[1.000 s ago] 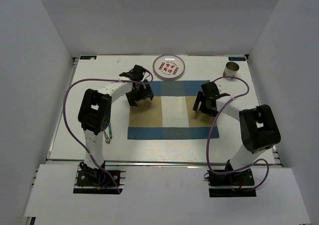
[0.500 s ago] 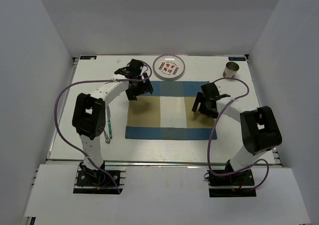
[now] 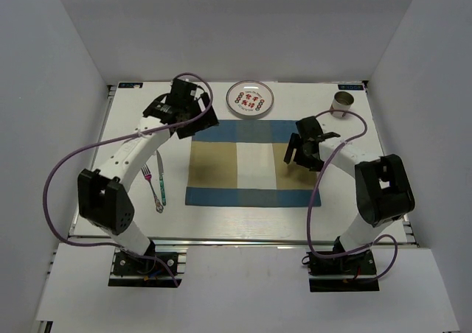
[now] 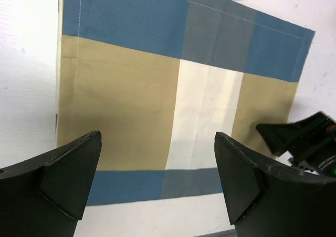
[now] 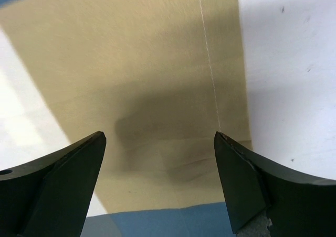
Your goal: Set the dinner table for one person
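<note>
Over the far-left corner of the cloth, left gripper (image 3: 199,119): jaws spread wide, nothing between them; its wrist view looks down past both black fingers (image 4: 68,174) onto the cloth from well above.
Left gripper, wrist view (image 4: 157,137): the whole cloth shows below, with the right gripper's black tip at the cloth's right edge.
Right gripper (image 3: 299,156): jaws wide apart and holding nothing, low over the right tan panel of the cloth.
Right gripper, wrist view (image 5: 160,137): a soft shadow lies on the tan fabric between the fingers; whether the tips touch the cloth cannot be told.
Blue-and-tan checked cloth placemat (image 3: 251,163): flat, in the middle of the tabletop, a cream stripe down its centre, blue bands along its far and near edges.
Round white plate with red markings (image 3: 250,99): on bare tabletop just beyond the placemat's far edge, apart from it.
Small silver metal cup (image 3: 341,103): near the far-right corner, off the placemat.
Silver fork (image 3: 151,186): left of the placemat, lying beside a teal-handled utensil (image 3: 161,182).
Large white rectangular dinner table (image 3: 236,222): between the white walls, beneath everything, metal rail along its near edge, both arm bases just in front.
</note>
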